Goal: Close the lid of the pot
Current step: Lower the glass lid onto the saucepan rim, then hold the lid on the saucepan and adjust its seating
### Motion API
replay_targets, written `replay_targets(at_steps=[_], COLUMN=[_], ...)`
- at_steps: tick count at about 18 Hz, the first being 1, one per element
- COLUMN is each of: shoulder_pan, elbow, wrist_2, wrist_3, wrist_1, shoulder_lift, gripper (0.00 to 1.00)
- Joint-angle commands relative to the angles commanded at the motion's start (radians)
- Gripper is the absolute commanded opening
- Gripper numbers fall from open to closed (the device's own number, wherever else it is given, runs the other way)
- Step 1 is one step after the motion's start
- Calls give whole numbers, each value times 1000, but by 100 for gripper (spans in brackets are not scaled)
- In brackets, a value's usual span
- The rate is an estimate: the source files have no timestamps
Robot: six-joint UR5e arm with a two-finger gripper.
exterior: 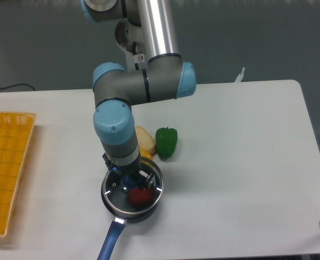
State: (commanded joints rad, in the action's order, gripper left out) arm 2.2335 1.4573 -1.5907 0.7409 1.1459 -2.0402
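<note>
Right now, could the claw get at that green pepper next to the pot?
Probably not at once: the claw is down at the pot lid over the pot. Nothing covers the green pepper, so after lifting away it looks reachable.
</note>
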Motion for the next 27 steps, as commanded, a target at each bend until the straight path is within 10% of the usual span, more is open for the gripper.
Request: replay_targets(at_steps=[27], shoulder_pan=[5], elbow=[-43], wrist_2=[0], wrist_3=[-3], wrist_1=[63], shoulder_lift=[-34], gripper=[60])
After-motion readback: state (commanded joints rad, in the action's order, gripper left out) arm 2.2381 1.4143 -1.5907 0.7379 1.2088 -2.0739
